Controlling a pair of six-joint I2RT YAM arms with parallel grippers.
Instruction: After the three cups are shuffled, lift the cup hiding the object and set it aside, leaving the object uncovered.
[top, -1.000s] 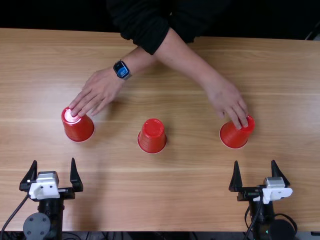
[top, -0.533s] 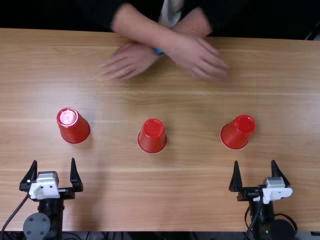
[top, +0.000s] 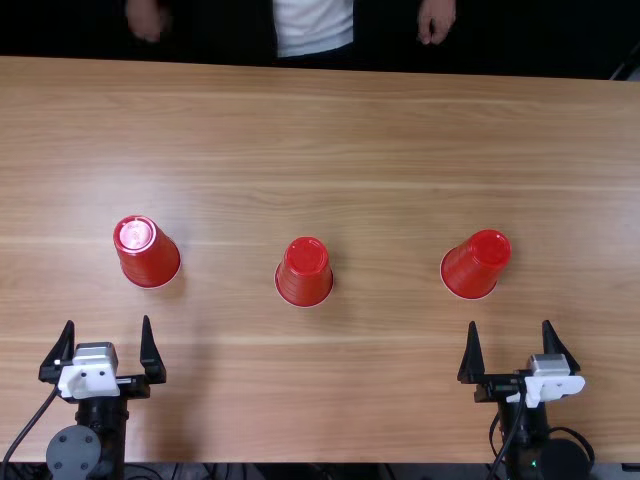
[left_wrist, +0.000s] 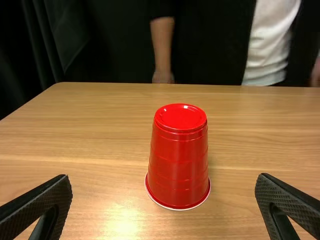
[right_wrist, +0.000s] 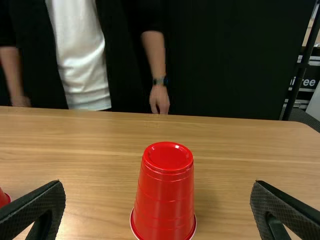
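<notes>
hands (top: 436, 20) of the person have drawn back past the far edge of the desk (top: 320, 130); nothing else shifted. top view: left cup (top: 147, 252), middle cup (top: 304, 271) and right cup (top: 476, 264) stand mouth-down in a row, likely spaced so a claw fits around one. left claw (top: 107, 330) and right claw (top: 509, 330) sit spread before the outer cups. left wrist view: left cup (left_wrist: 178, 156) is glossy red, ribbed. right wrist view: right cup (right_wrist: 164, 192) looks alike; which hides the object i cannot tell.
</notes>
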